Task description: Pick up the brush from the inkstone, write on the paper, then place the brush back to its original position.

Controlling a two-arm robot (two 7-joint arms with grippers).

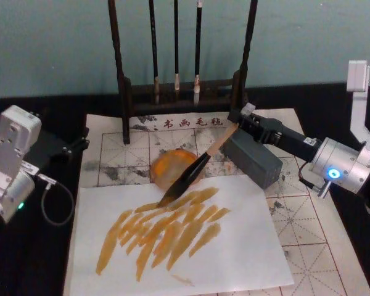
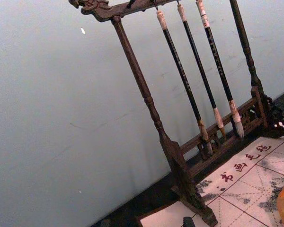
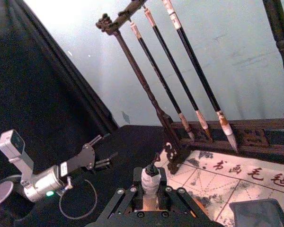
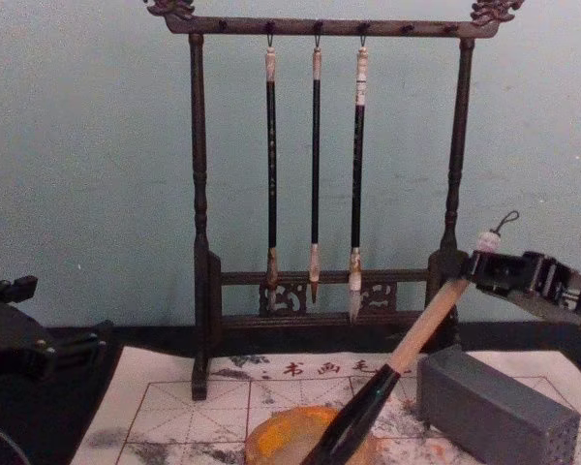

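Head view: right gripper (image 1: 240, 117) clamped on brush (image 1: 194, 172) handle's top end.
Brush: tilted, bristles on white sheet (image 1: 246, 246) among orange strokes (image 1: 166, 231).
Left gripper (image 1: 79, 142): parked left of paper (image 1: 308, 222).

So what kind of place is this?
Probably a calligraphy practice desk: a dark wooden rack hung with three thin black brushes, off-white red-gridded paper, and the right gripper holding a thick tan-handled brush.

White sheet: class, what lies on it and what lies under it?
On the white sheet: orange strokes and the brush tip, held by the right gripper. Under it: grid paper, showing round its edges; the covered part is hidden.
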